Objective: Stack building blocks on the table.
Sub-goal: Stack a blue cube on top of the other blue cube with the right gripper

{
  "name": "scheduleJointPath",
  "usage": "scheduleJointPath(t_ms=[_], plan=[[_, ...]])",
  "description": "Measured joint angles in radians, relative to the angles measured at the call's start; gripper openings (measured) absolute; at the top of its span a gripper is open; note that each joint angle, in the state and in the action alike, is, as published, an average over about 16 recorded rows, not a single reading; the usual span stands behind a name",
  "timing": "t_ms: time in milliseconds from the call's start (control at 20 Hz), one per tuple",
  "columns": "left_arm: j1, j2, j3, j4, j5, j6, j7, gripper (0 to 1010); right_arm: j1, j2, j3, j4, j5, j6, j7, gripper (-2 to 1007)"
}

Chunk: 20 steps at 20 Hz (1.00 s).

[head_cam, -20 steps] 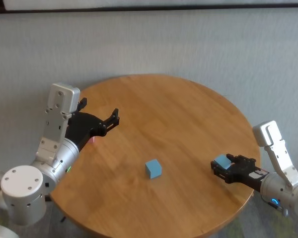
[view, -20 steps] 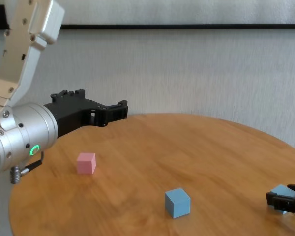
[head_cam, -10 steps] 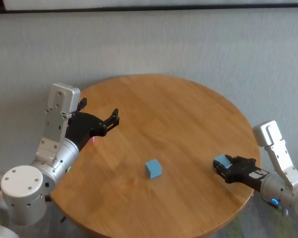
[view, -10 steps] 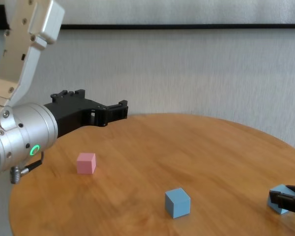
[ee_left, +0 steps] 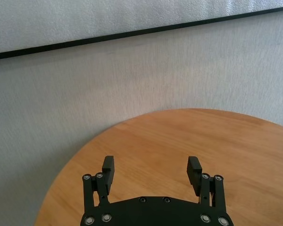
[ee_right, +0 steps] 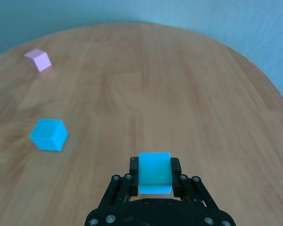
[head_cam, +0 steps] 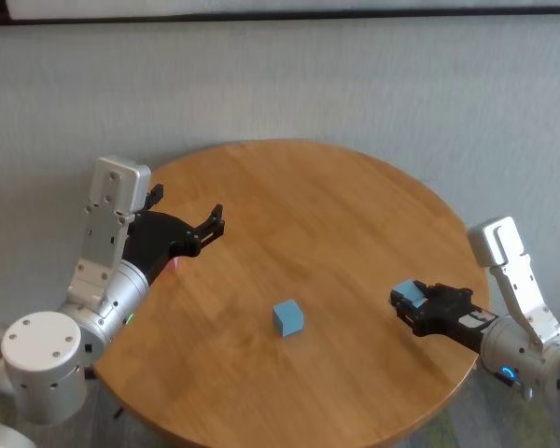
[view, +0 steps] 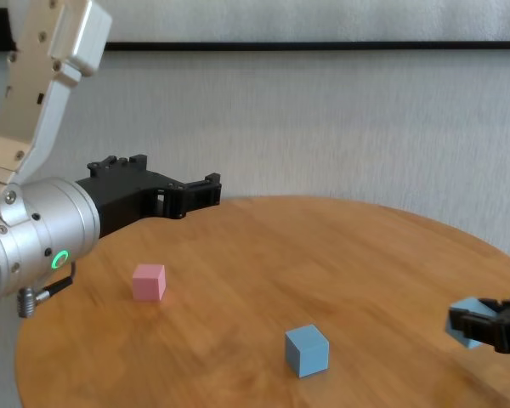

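Observation:
My right gripper (head_cam: 413, 304) is shut on a light blue block (head_cam: 408, 292) and holds it a little above the table (head_cam: 308, 201) near its right edge. The right wrist view shows that block (ee_right: 154, 170) pinched between the two black fingers (ee_right: 175, 170). A second light blue block (head_cam: 287, 317) sits alone near the table's middle front. The pink block (view: 149, 281) rests at the left side, below my left gripper (view: 201, 191), which hovers open with nothing between its fingers (ee_left: 194, 170).
The round wooden table ends close behind the held block on the right. A pale wall (view: 340, 127) with a dark strip runs behind. Bare wood lies between the middle blue block (ee_right: 48, 134) and the pink block (ee_right: 37, 60).
My right gripper has shut on the light blue block, raised it off the table and carried it slightly towards the middle. The left arm has not moved.

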Motion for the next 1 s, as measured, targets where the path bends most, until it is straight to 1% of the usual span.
scheduleJointPath(t_ms=[200, 350, 450, 750, 1000], plan=[[0.0, 0.0, 0.0, 0.0, 0.0, 0.0, 0.0, 1001, 0.003, -0.009, -0.007, -0.028, -0.011, 0.008, 0.02, 358], [0.0, 0.0, 0.0, 0.0, 0.0, 0.0, 0.0, 1001, 0.011, -0.017, -0.018, -0.041, -0.02, 0.01, 0.046, 358], [0.0, 0.0, 0.0, 0.0, 0.0, 0.0, 0.0, 1001, 0.02, -0.022, -0.029, -0.044, -0.026, 0.01, 0.068, 358], [0.0, 0.0, 0.0, 0.0, 0.0, 0.0, 0.0, 1001, 0.061, -0.04, -0.072, -0.031, -0.051, 0.003, 0.131, 358], [0.0, 0.0, 0.0, 0.0, 0.0, 0.0, 0.0, 1001, 0.099, -0.057, -0.107, -0.004, -0.073, -0.001, 0.171, 358]])
